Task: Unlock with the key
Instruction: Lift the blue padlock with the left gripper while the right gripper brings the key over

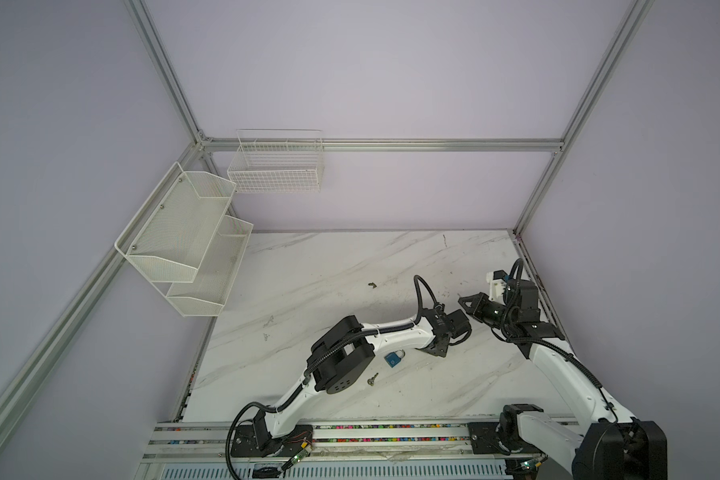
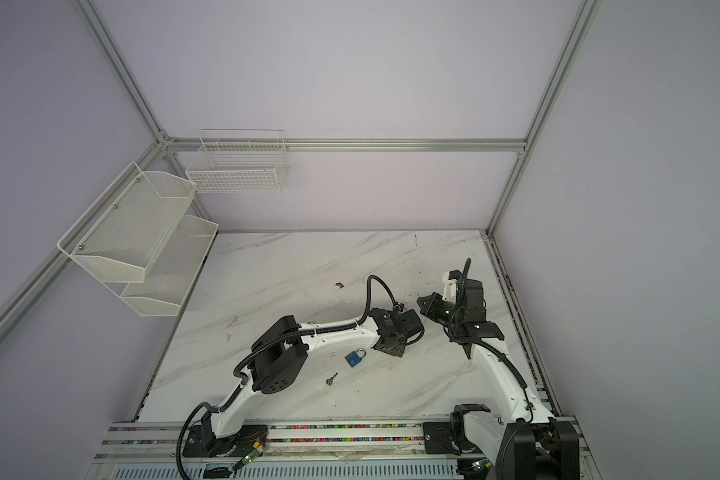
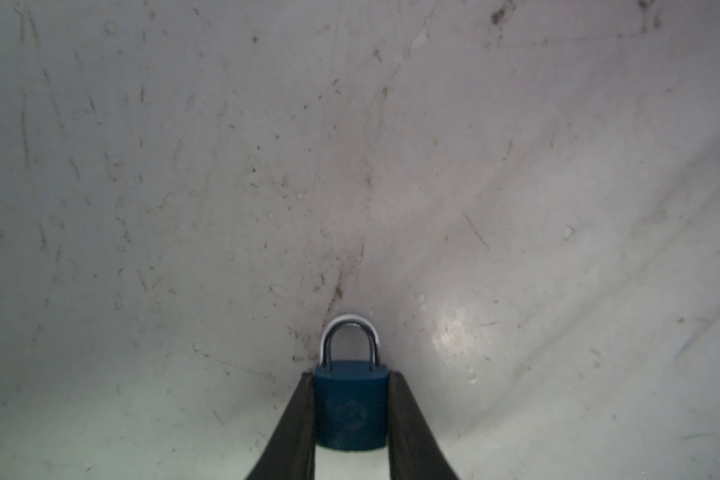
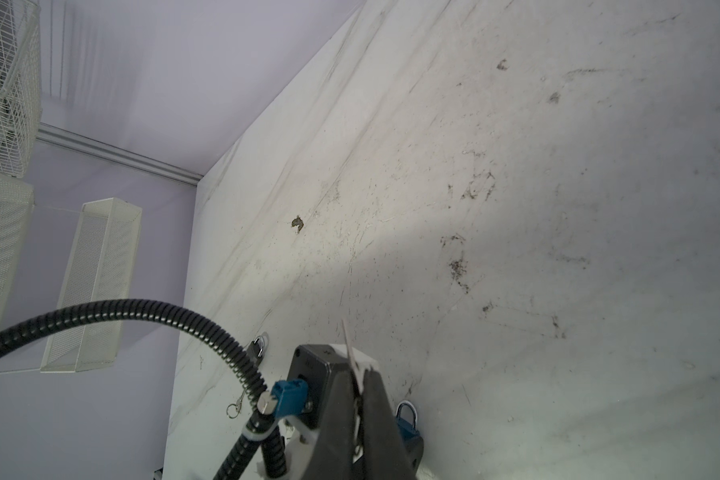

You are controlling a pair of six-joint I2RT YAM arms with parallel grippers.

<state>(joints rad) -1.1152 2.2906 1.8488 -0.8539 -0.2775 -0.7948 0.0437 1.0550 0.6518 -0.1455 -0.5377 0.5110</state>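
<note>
Lilac walls and a silver frame enclose a white marble counter (image 1: 329, 266).

In both top views the left hand (image 1: 428, 352) points down onto the counter. Its fingertips are hidden under its own wrist. Just beside the left hand, toward the counter's front edge, lies a second blue padlock (image 1: 394, 358), free of both hands. A loose key (image 1: 373, 379) lies a little farther from the left hand on that same side. The right hand (image 1: 463, 300) hovers near the left hand, on its back-right side, fingers pressed together. A mesh shelf (image 1: 184, 232) and a wire basket (image 1: 275, 174) hang on the walls, well apart from the left hand.

In the left wrist view, the left hand's two black fingers (image 3: 300, 415) press on opposite sides of a blue padlock (image 3: 351, 407), pinching its body. The silver shackle points away from the hand. The scuffed counter fills the view behind it. I cannot tell whether the padlock rests on it.

In the right wrist view, the right hand (image 4: 360, 374) is pressed together on what looks like a key (image 4: 349, 340). It shows as a thin silver blade seen edge-on, sticking out past the fingertips. The blue padlock shows just behind, at the left hand. The second blue padlock and the loose key lie beyond the left hand. A black ribbed cable (image 4: 142, 307) partly hides that second padlock.
</note>
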